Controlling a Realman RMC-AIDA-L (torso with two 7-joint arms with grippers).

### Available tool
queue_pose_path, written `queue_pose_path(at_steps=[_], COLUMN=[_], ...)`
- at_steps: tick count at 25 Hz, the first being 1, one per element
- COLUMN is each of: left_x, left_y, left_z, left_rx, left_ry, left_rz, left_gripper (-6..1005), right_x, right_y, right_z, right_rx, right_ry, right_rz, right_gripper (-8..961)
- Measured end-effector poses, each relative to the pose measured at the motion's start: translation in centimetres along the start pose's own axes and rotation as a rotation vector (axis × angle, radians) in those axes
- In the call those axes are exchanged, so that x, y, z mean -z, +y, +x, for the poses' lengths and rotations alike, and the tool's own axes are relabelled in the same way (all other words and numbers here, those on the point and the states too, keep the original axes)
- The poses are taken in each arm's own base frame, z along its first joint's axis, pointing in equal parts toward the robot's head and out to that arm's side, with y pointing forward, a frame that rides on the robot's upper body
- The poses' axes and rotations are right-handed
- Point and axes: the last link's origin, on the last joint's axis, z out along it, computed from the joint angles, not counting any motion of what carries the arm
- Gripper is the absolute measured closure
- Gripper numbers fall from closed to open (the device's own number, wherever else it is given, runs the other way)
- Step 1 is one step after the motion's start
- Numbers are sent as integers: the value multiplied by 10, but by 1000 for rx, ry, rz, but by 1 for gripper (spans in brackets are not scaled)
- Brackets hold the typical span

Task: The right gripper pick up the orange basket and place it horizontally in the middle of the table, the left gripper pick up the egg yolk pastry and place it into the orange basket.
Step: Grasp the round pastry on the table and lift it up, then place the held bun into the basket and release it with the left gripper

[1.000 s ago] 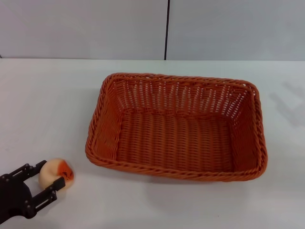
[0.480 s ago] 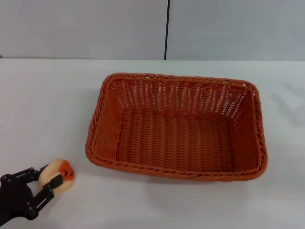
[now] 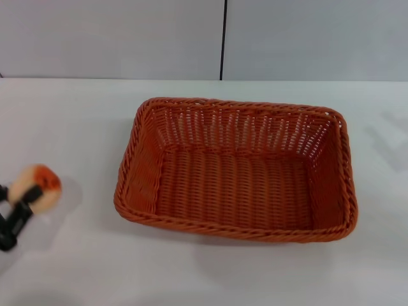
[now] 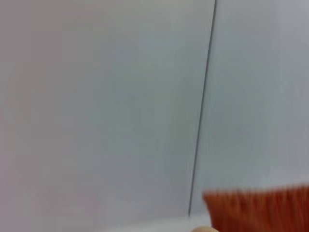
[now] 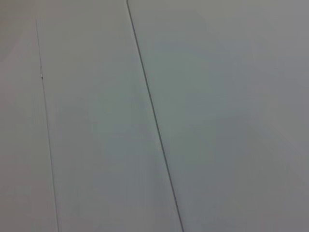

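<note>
The orange basket (image 3: 236, 169) lies lengthwise across the middle of the white table (image 3: 64, 127), with nothing inside it. At the far left edge of the head view my left gripper (image 3: 24, 193) is shut on the egg yolk pastry (image 3: 37, 183), a cream ball with an orange-red patch, held up off the tabletop with a shadow beneath it. The left wrist view catches a blurred edge of the basket (image 4: 260, 210) and a sliver of the pastry (image 4: 205, 229). My right gripper is out of view.
A grey wall with a dark vertical seam (image 3: 223, 38) rises behind the table. The right wrist view shows only grey wall panels (image 5: 154, 116). Bare tabletop surrounds the basket on all sides.
My left gripper has closed on the pastry, lifted it off the table and carried it up and to the left. The basket has not moved.
</note>
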Motion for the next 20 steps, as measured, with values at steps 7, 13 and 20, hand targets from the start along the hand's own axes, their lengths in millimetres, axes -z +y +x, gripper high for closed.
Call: queue_pose_path(at_steps=[7,13,20], left_x=[-40,-94,-153], left_y=[-4,13,43], left_z=[33,46,49], left_rx=[-19,-5,29], left_ry=[133,144,108], left_rz=[-137,-349,-536], left_gripper=[780,825,855], right_x=[-1,-2,-4], right_y=[1,4,6], right_z=[-1,-2,1], right_rx=[-4,-9,-31], right_ry=[-5,-17,-28], right_rz=[-6,-26,-39], right_gripper=[367,367,367])
